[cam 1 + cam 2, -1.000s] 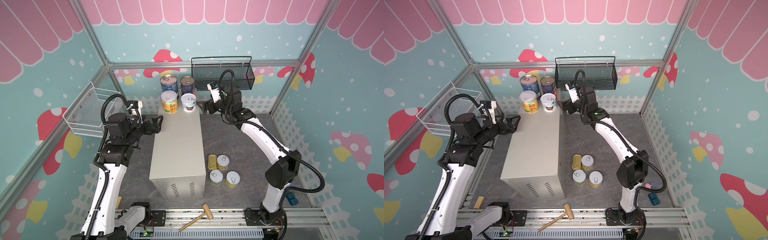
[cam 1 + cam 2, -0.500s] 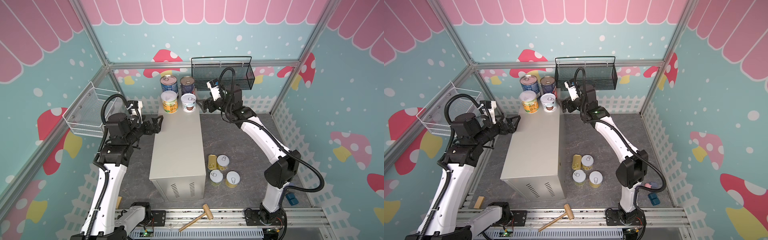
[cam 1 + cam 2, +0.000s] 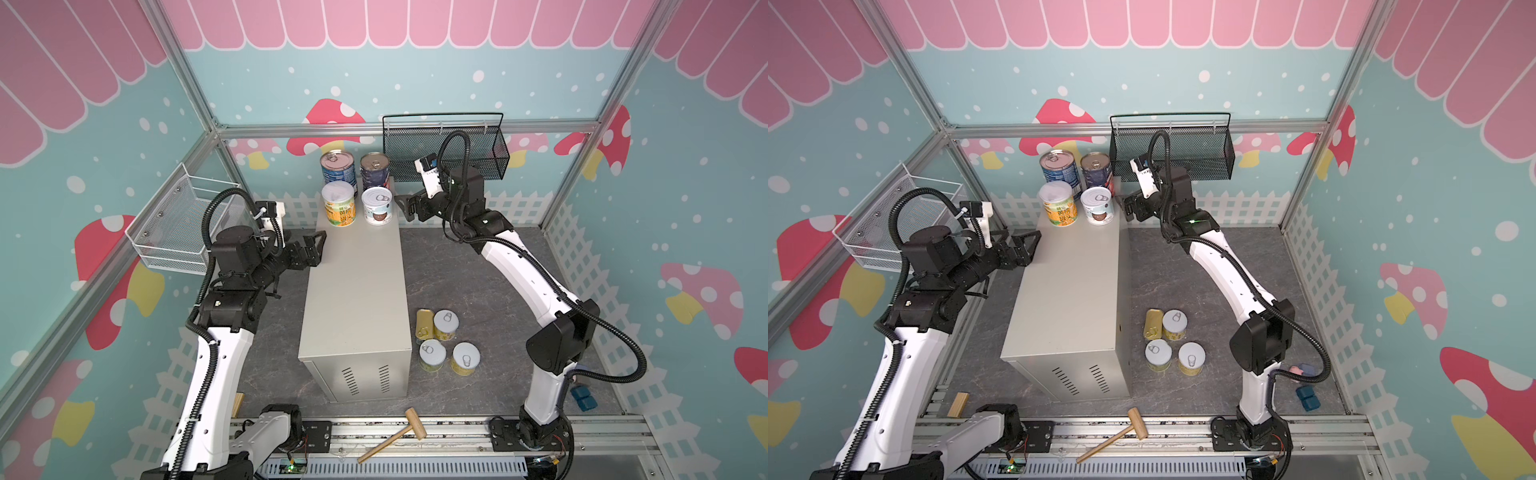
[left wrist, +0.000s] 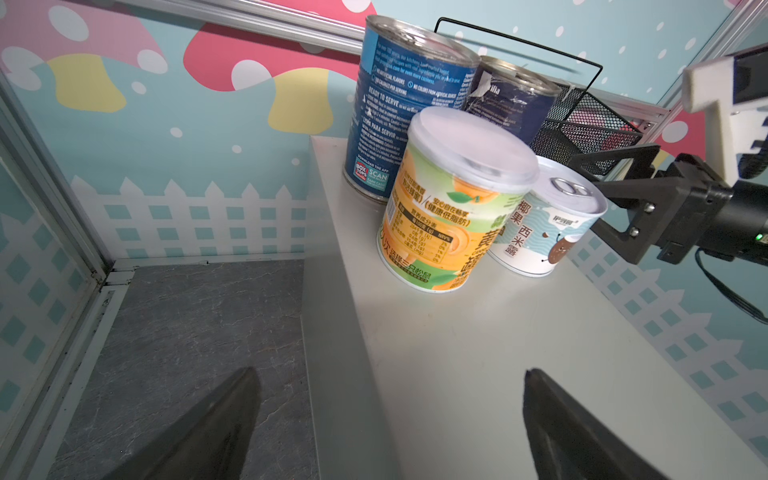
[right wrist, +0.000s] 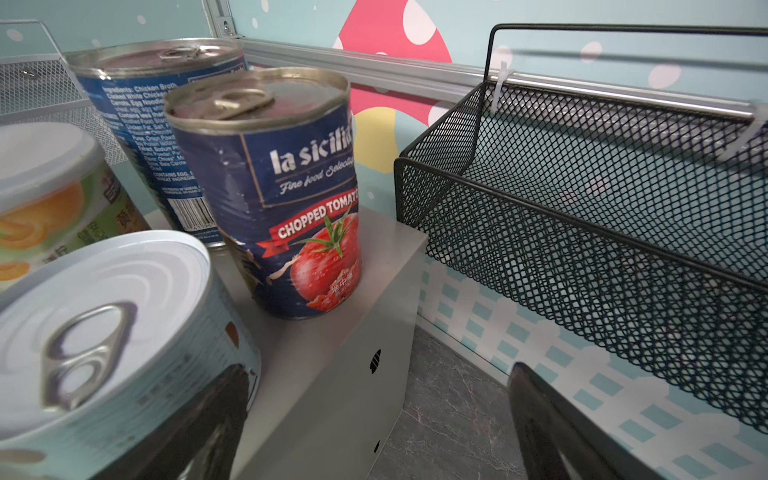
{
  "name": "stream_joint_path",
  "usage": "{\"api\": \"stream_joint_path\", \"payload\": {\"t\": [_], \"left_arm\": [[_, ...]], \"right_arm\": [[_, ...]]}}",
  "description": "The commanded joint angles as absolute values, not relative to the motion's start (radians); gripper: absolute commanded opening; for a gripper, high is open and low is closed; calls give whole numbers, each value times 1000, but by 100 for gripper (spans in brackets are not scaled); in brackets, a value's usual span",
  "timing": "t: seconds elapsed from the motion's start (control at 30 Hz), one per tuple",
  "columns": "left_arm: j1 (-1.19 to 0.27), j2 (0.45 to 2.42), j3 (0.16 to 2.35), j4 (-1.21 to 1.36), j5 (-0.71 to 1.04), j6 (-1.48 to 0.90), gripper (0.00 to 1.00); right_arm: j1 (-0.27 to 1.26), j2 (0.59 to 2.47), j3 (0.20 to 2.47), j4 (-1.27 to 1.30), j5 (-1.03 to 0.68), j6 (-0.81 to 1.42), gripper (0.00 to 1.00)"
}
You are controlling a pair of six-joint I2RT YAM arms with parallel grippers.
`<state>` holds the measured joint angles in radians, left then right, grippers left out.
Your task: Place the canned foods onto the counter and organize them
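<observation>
The right tool (image 5: 380, 372) stands released and empty. Just beside one finger sits a short white-and-pale-blue pull-tab tin (image 5: 104, 332). Past it is a tall navy tin (image 5: 299, 208) reading "la sicilia… CHOPPED TOMATO", then a tall blue tin (image 5: 137, 124) listing ingredients. All stand on the beige-grey metal box table (image 5: 332, 353).

The left tool (image 4: 388, 374), also released and empty, straddles the table's edge. Ahead of it stands an orange-and-green tin with a clear plastic lid (image 4: 449, 208). From here the blue tin reads "READY TO SERVE" and "BOX TOPS".

Well away from both, on the floor, sit three short yellow tins (image 3: 445, 326) and a flat gold tin (image 3: 424, 322).
</observation>
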<state>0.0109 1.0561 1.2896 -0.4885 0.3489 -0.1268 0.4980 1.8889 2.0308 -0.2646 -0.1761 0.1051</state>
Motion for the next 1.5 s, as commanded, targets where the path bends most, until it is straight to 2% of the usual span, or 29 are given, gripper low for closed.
{"api": "stream_joint_path", "payload": {"t": [0.0, 0.6, 1.03, 1.47], "left_arm": [[9, 1047, 1282, -480, 360, -118, 99], [10, 1046, 1281, -480, 361, -121, 99], [9, 1042, 1282, -481, 360, -118, 99], [9, 1042, 1281, -480, 359, -120, 99]], "right_arm": [[502, 1922, 2057, -278, -180, 83, 99], [511, 1858, 1991, -253, -198, 77, 99], [509, 1891, 2089, -286, -155, 54, 99], [515, 1880, 2085, -283, -201, 52, 99]]}}
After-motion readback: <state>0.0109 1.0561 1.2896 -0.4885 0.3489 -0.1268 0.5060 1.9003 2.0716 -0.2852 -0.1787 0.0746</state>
